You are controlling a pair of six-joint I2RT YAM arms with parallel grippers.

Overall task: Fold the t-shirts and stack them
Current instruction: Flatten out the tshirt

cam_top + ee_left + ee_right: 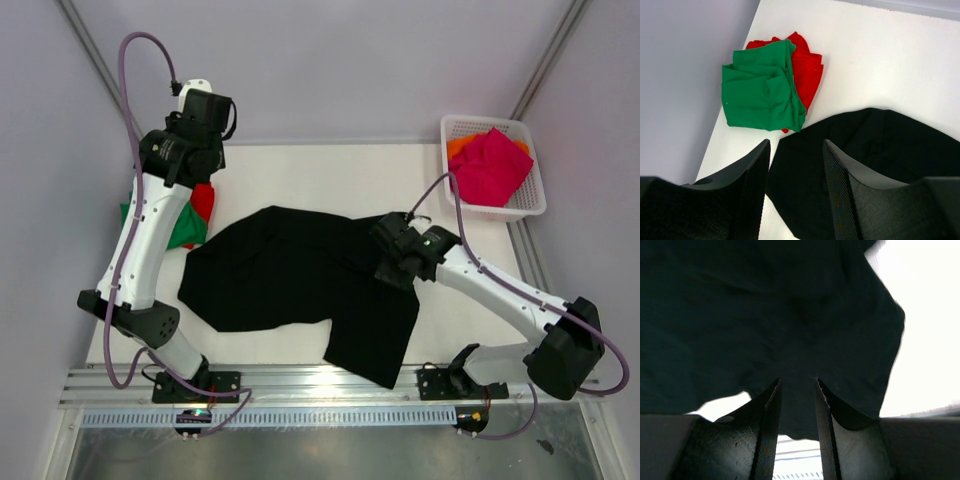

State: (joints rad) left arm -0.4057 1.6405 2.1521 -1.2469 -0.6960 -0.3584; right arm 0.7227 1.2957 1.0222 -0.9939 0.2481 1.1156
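Left pincer (796, 145): released, fingers apart with nothing between them, held above the far left part of the black t-shirt (280, 270).
Right pincer (796, 385): part open and empty, moving above the black t-shirt at the shirt's right side.
Black t-shirt: spread out and rumpled across the middle of the white surface (320, 175), one flap reaching the near edge.
Green t-shirt (760, 90): folded, lying on the red t-shirt (807, 70) at the left edge of the surface, near the black one.
Magenta-pink t-shirt (490, 165): bunched in the white basket (530, 205) at the far right, over the orange t-shirt (460, 146), which barely shows.
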